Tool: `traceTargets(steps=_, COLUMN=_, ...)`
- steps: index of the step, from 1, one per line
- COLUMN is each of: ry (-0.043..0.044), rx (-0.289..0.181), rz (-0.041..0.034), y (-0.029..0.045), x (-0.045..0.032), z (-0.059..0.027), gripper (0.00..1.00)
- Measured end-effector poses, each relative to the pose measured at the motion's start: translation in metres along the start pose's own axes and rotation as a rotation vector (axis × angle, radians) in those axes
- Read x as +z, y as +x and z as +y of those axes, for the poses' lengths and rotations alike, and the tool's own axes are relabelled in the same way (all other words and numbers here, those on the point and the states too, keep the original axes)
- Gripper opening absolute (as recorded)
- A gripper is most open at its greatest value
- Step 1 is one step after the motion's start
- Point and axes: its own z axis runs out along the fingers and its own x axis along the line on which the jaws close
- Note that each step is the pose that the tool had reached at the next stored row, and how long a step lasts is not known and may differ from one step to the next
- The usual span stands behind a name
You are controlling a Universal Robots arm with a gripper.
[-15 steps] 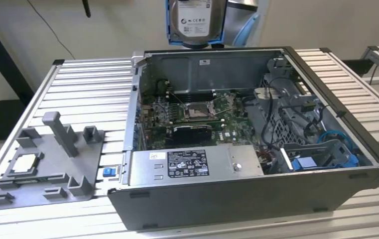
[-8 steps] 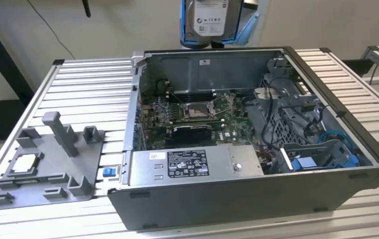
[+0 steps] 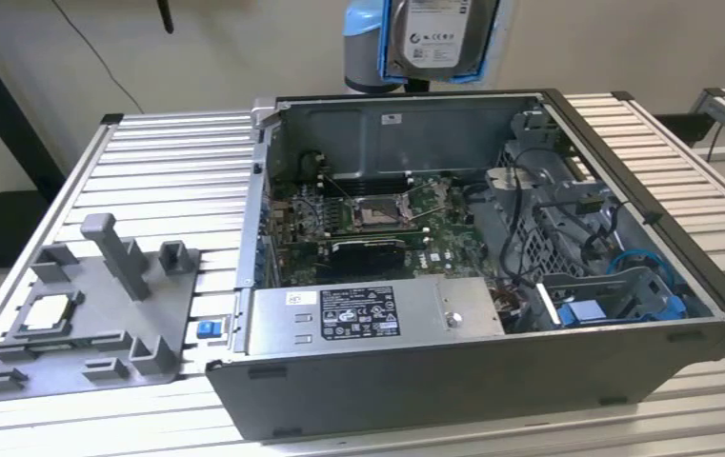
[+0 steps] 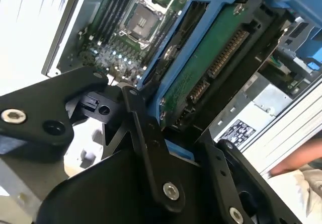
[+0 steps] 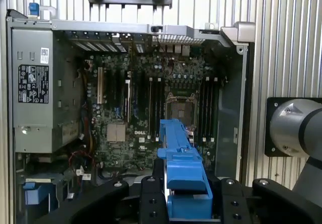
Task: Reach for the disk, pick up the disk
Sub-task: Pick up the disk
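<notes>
Exterior view first: the disk is at the top of the frame, a bit toward the exterior view's right of the middle. It hangs in the air over the back wall of the open computer case and touches nothing inside. Its silver face with the white label looks at the camera, and its blue frame goes round the sides. My arm is just behind it. The case sits on a table made of metal slats. Inside the case I can see the green motherboard with the processor socket near the middle. The grey power supply is at the near side, and some blue plastic parts are in the lower right of the frame. On the table at the exterior view's left lies a grey holder tray. A small square silver chip sits on it, well apart from the disk. In the second wrist view my gripper has its jaws pressed onto the disk, pinching it by the blue frame. One of my black fingers is on each side. That view shows the green circuit board side of the disk. In the first wrist view I look along the blue edge of the disk, held between my fingers, with the open case well below it.
</notes>
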Motion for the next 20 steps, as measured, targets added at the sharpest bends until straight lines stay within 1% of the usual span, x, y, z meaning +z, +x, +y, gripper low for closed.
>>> traceTargets(steps=12, ry=-0.0077, rx=0.000, rz=0.0000, y=0.0001, x=-0.0004, z=-0.0413, gripper=0.00)
traceTargets(steps=20, ry=-0.0108, rx=0.000, rz=0.0000, y=0.0002, x=-0.0006, z=-0.0651, gripper=0.00)
